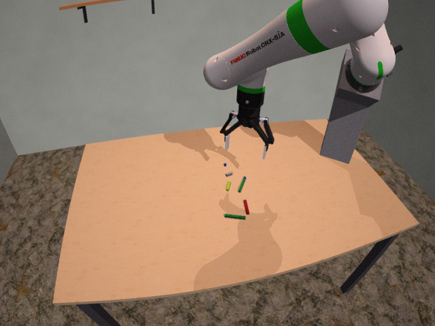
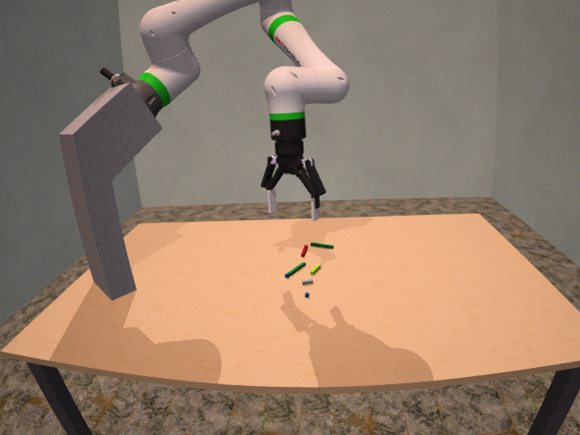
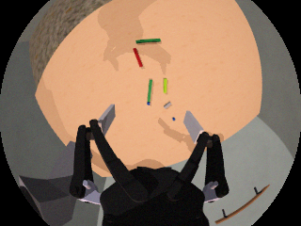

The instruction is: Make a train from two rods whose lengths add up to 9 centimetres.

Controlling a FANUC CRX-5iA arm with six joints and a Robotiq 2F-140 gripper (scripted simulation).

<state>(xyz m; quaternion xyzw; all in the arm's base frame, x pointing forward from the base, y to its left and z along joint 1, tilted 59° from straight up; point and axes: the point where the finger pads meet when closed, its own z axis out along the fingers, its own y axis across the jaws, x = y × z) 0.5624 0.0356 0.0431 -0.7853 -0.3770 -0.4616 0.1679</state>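
A green rod (image 1: 241,185) (image 2: 296,268) (image 3: 150,89) lies flat with a small blue rod (image 1: 244,177) (image 2: 286,275) (image 3: 149,104) at its end, in one line. A lime rod (image 1: 228,185) (image 2: 315,269) (image 3: 166,86) lies beside them with a gap. A grey rod (image 1: 229,173) (image 2: 307,282) (image 3: 167,104) and a second blue rod (image 1: 224,164) (image 2: 306,294) (image 3: 173,119) lie apart. A red rod (image 1: 246,206) (image 2: 304,250) (image 3: 137,56) and a second green rod (image 1: 234,216) (image 2: 322,245) (image 3: 149,41) lie further off, close to each other. My gripper (image 1: 245,151) (image 2: 294,210) (image 3: 150,113) is open, empty and high above the rods.
The rods lie near the middle of the wooden table (image 1: 140,210) (image 2: 445,290). The grey robot pedestal (image 1: 346,122) (image 2: 95,197) stands at the table's edge. A wall shelf (image 1: 91,4) hangs far behind.
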